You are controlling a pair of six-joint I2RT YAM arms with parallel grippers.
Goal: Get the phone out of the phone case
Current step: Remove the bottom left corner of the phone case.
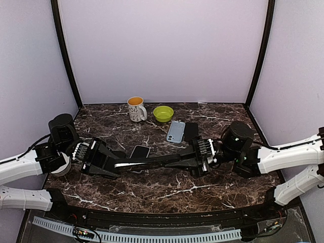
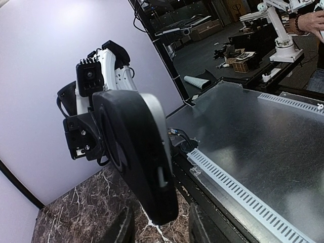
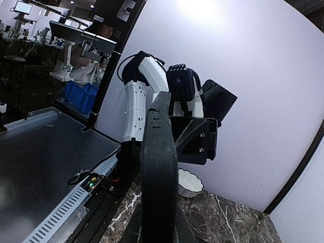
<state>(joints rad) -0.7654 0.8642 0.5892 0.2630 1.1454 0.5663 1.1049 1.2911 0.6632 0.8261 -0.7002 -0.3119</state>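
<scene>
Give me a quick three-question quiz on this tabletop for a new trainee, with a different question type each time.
1. Multiple choice: what colour is the bowl? A red, B green, C blue.
2. True or false: in the top view, the mug stands to the right of the bowl.
3. Fill in: the flat phone-shaped item lying near the bowl is light ____.
Key: 1 B; 2 false; 3 blue.
</scene>
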